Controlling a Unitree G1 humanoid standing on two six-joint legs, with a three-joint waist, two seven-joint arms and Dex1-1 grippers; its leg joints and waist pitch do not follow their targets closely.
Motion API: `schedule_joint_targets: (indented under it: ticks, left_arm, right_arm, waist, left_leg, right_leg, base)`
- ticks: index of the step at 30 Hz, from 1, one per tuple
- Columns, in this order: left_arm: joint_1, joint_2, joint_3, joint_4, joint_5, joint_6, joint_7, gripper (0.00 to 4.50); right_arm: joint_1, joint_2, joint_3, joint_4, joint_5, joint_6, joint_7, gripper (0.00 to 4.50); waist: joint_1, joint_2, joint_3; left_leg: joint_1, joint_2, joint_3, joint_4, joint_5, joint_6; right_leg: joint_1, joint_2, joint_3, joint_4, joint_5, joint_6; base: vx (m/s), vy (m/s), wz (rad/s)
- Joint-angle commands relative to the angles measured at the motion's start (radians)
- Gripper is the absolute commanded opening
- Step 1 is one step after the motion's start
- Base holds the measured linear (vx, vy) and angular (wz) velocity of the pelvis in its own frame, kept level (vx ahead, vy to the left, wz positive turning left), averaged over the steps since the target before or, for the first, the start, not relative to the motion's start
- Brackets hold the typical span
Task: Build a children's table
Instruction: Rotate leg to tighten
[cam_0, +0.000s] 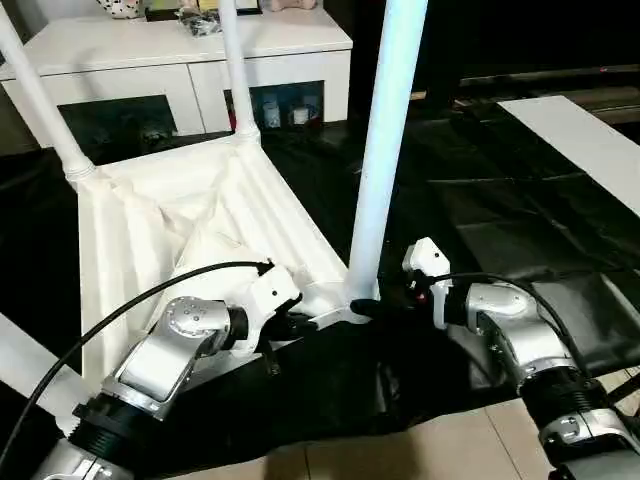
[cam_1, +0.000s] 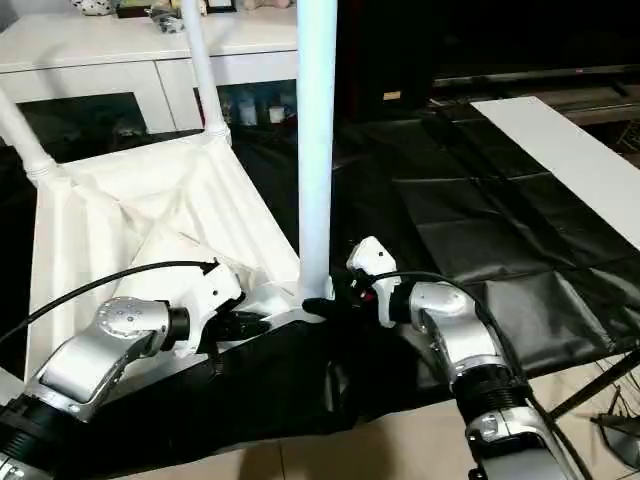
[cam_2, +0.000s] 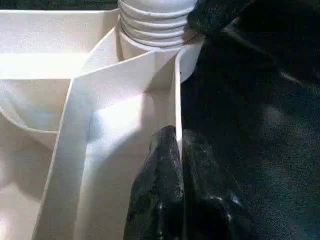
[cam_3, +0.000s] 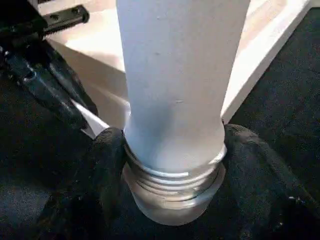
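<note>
Pincer (cam_0: 372, 308) around leg (cam_0: 385, 160), tabletop (cam_0: 150, 260) rim pinched

Left gripper (cam_0: 300, 325) pinched, right gripper (cam_0: 368, 308) spread

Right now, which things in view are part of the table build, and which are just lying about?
Part of the job:
- tabletop, upside down
- near corner leg, right gripper around its threaded base
- two far legs, standing in their sockets
- left gripper, pinching the tabletop's edge

Lying about:
- white cabinet
- flat white board
- black sheet
</note>
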Motion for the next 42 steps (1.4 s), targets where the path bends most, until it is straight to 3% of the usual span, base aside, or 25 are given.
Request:
schedule_joint_targets:
  ticks: [1,4,5,6,9,10,11,16,18,19,21,22,23,24,25,29,30,32,34,35,37,39,40,42]
  left_arm:
    - [0.007,-0.064,-0.031,0.059,0.001,0.000,0.046,0.00]
    - [-0.017,-0.117,-0.012,0.106,0.008,0.003,0.117,0.00]
    - [-0.050,-0.173,0.012,0.160,0.015,0.008,0.196,0.00]
    - [-0.073,-0.205,0.029,0.195,0.023,0.006,0.251,0.00]
    - [-0.135,-0.273,0.068,0.300,0.049,-0.030,0.386,0.00]
    - [-0.149,-0.285,0.076,0.323,0.055,-0.041,0.410,0.00]
    - [-0.165,-0.297,0.086,0.350,0.061,-0.058,0.444,0.00]
    - [-0.200,-0.309,0.095,0.409,0.086,-0.097,0.454,0.00]
    - [-0.195,-0.299,0.091,0.405,0.088,-0.100,0.433,0.00]
    - [-0.196,-0.293,0.086,0.410,0.093,-0.110,0.424,0.00]
    - [-0.178,-0.261,0.067,0.390,0.097,-0.117,0.370,0.00]
    - [-0.167,-0.241,0.058,0.377,0.096,-0.117,0.339,0.00]
    - [-0.166,-0.239,0.056,0.375,0.096,-0.117,0.334,0.00]
    - [-0.162,-0.232,0.053,0.371,0.096,-0.116,0.324,0.00]
    - [-0.149,-0.209,0.040,0.350,0.096,-0.120,0.277,0.00]
    - [-0.130,-0.176,0.025,0.309,0.086,-0.102,0.212,0.00]
    - [-0.124,-0.161,0.016,0.292,0.082,-0.098,0.183,0.00]
    - [-0.094,-0.089,-0.022,0.218,0.062,-0.080,0.052,0.00]
    - [-0.082,-0.053,-0.037,0.181,0.041,-0.076,-0.023,0.00]
    - [-0.074,-0.029,-0.045,0.158,0.034,-0.079,-0.063,0.00]
    - [-0.064,0.002,-0.051,0.124,0.021,-0.064,-0.113,0.00]
    - [-0.055,0.030,-0.058,0.093,0.008,-0.061,-0.162,0.00]
    - [-0.054,0.032,-0.057,0.088,0.005,-0.057,-0.166,0.00]
    - [-0.050,0.048,-0.056,0.060,-0.011,-0.040,-0.186,0.00]
  right_arm:
    - [-0.002,0.059,-0.017,0.047,-0.012,0.010,-0.168,2.72]
    - [0.008,0.104,-0.042,0.064,-0.022,0.023,-0.292,2.71]
    - [0.025,0.154,-0.053,0.051,-0.027,0.043,-0.382,2.71]
    - [0.033,0.183,-0.055,0.042,-0.035,0.052,-0.435,2.71]
    - [0.028,0.270,-0.071,0.046,-0.062,0.087,-0.609,2.71]
    - [0.025,0.289,-0.073,0.047,-0.065,0.089,-0.633,2.70]
    - [0.021,0.314,-0.071,0.047,-0.071,0.095,-0.667,2.70]
    - [0.025,0.343,-0.042,0.021,-0.078,0.074,-0.658,2.70]
    - [0.035,0.338,-0.055,-0.004,-0.052,0.063,-0.621,2.70]
    - [0.040,0.333,-0.059,-0.020,-0.052,0.054,-0.621,3.05]
    - [0.061,0.292,-0.063,-0.077,-0.055,0.059,-0.602,3.40]
    - [0.073,0.262,-0.062,-0.112,-0.054,0.073,-0.580,3.42]
    - [0.074,0.257,-0.062,-0.115,-0.053,0.076,-0.575,3.48]
    - [0.077,0.246,-0.062,-0.124,-0.052,0.081,-0.564,3.60]
    - [0.083,0.199,-0.057,-0.149,-0.048,0.093,-0.509,3.73]
    - [0.094,0.123,-0.042,-0.180,-0.045,0.100,-0.409,3.89]
    - [0.099,0.097,-0.038,-0.192,-0.039,0.104,-0.367,3.89]
    - [0.125,-0.022,-0.018,-0.257,0.001,0.129,-0.159,3.89]
    - [0.135,-0.069,-0.010,-0.290,0.032,0.148,-0.066,3.89]
    - [0.138,-0.095,-0.005,-0.304,0.049,0.160,-0.023,3.89]
    - [0.138,-0.130,0.004,-0.315,0.061,0.168,0.030,3.89]
    - [0.134,-0.156,0.015,-0.314,0.059,0.167,0.071,3.89]
    - [0.133,-0.158,0.017,-0.313,0.059,0.166,0.077,3.89]
    - [0.120,-0.176,0.037,-0.300,0.059,0.168,0.124,3.89]
  waist:
    - [-0.005,-0.015,-0.041]
    - [-0.017,-0.014,-0.034]
    - [-0.018,-0.014,-0.036]
    - [-0.021,-0.008,-0.035]
    - [-0.024,-0.005,-0.034]
    - [-0.027,-0.003,-0.036]
    - [-0.028,0.003,-0.035]
    - [-0.040,0.009,-0.031]
    - [-0.040,0.014,-0.032]
    - [-0.039,0.012,-0.033]
    - [-0.034,0.007,-0.032]
    - [-0.033,0.004,-0.033]
    - [-0.035,0.003,-0.037]
    - [-0.038,0.003,-0.037]
    - [-0.041,0.008,-0.040]
    - [-0.028,0.000,-0.036]
    - [-0.026,0.001,-0.035]
    - [-0.012,-0.001,-0.040]
    - [-0.005,0.003,-0.043]
    - [0.000,0.001,-0.043]
    - [0.000,-0.006,-0.042]
    - [0.003,-0.006,-0.047]
    - [0.010,0.000,-0.052]
    - [0.022,-0.001,-0.058]
  left_leg:
    - [0.011,0.046,-0.029,-0.085,-0.308,0.021]
    - [0.018,0.043,-0.035,-0.089,-0.383,-0.001]
    - [0.026,0.041,-0.038,-0.087,-0.411,-0.008]
    - [0.029,0.039,-0.038,-0.087,-0.416,-0.013]
    - [0.041,0.036,-0.042,-0.090,-0.454,-0.020]
    - [0.035,0.036,-0.048,-0.095,-0.472,-0.019]
    - [0.033,0.038,-0.051,-0.099,-0.489,-0.019]
    - [0.056,0.035,-0.054,-0.102,-0.590,-0.016]
    - [0.050,0.040,-0.058,-0.111,-0.584,-0.011]
    - [0.045,0.041,-0.057,-0.115,-0.571,-0.006]
    - [0.047,0.038,-0.052,-0.112,-0.553,0.001]
    - [0.041,0.036,-0.051,-0.111,-0.532,0.010]
    - [0.016,0.040,-0.059,-0.120,-0.486,0.016]
    - [0.006,0.042,-0.062,-0.124,-0.460,0.017]
    - [0.004,0.046,-0.064,-0.125,-0.439,0.015]
    - [0.026,0.044,-0.043,-0.109,-0.404,0.029]
    - [0.025,0.043,-0.043,-0.108,-0.402,0.030]
    - [0.014,0.051,-0.048,-0.110,-0.358,0.046]
    - [0.012,0.053,-0.040,-0.106,-0.298,0.058]
    - [0.018,0.051,-0.034,-0.100,-0.285,0.061]
    - [0.015,0.049,-0.031,-0.094,-0.287,0.070]
    - [0.009,0.050,-0.033,-0.090,-0.240,0.076]
    - [0.014,0.053,-0.031,-0.086,-0.192,0.083]
    - [0.013,0.052,-0.024,-0.075,-0.093,0.110]
  right_leg:
    - [0.035,-0.054,0.033,-0.088,-0.469,-0.174]
    - [0.028,-0.053,0.029,-0.103,-0.592,-0.119]
    - [0.024,-0.054,0.027,-0.111,-0.636,-0.095]
    - [0.020,-0.052,0.026,-0.117,-0.657,-0.079]
    - [0.012,-0.047,0.015,-0.131,-0.677,-0.056]
    - [0.023,-0.049,0.005,-0.132,-0.677,-0.046]
    - [0.025,-0.052,0.002,-0.134,-0.671,-0.039]
    - [0.019,-0.046,-0.023,-0.163,-0.670,-0.015]
    - [0.030,-0.051,-0.020,-0.158,-0.627,-0.026]
    - [0.033,-0.054,-0.016,-0.155,-0.606,-0.033]
    - [0.024,-0.058,-0.007,-0.158,-0.624,-0.037]
    - [0.028,-0.060,-0.004,-0.155,-0.631,-0.033]
    - [0.049,-0.067,0.001,-0.142,-0.604,-0.036]
    - [0.056,-0.068,0.002,-0.137,-0.583,-0.041]
    - [0.055,-0.068,0.004,-0.132,-0.547,-0.057]
    - [0.031,-0.066,0.020,-0.134,-0.496,-0.129]
    - [0.032,-0.066,0.021,-0.133,-0.506,-0.131]
    - [0.050,-0.068,0.025,-0.118,-0.472,-0.129]
    - [0.047,-0.063,0.030,-0.106,-0.363,-0.165]
    - [0.040,-0.059,0.032,-0.101,-0.318,-0.193]
    - [0.042,-0.061,0.035,-0.097,-0.337,-0.207]
    - [0.047,-0.062,0.035,-0.085,-0.312,-0.213]
    - [0.045,-0.060,0.033,-0.077,-0.249,-0.232]
    - [0.049,-0.052,0.030,-0.054,-0.083,-0.281]
  base:
    - [0.000,0.000,0.00]
    - [0.000,0.000,0.00]
    - [0.000,0.000,0.00]
    - [0.000,0.000,0.00]
    - [0.000,0.000,0.00]
    - [0.000,0.000,0.00]
    - [0.000,0.000,0.00]
    - [0.000,0.000,0.00]
    - [0.000,0.000,0.00]
    - [0.000,0.000,0.00]
    - [0.000,0.000,0.00]
    - [0.000,0.000,0.00]
    - [0.000,0.000,0.00]
    - [0.000,0.000,0.00]
    - [0.000,0.000,0.00]
    - [0.000,0.000,0.00]
    - [0.000,0.000,0.00]
    - [0.000,0.000,0.00]
    - [0.051,-0.023,0.00]
    - [0.061,-0.026,0.08]
    - [0.065,-0.032,0.11]
    - [0.065,-0.031,0.04]
    - [0.067,-0.031,0.03]
    - [0.061,-0.018,0.05]
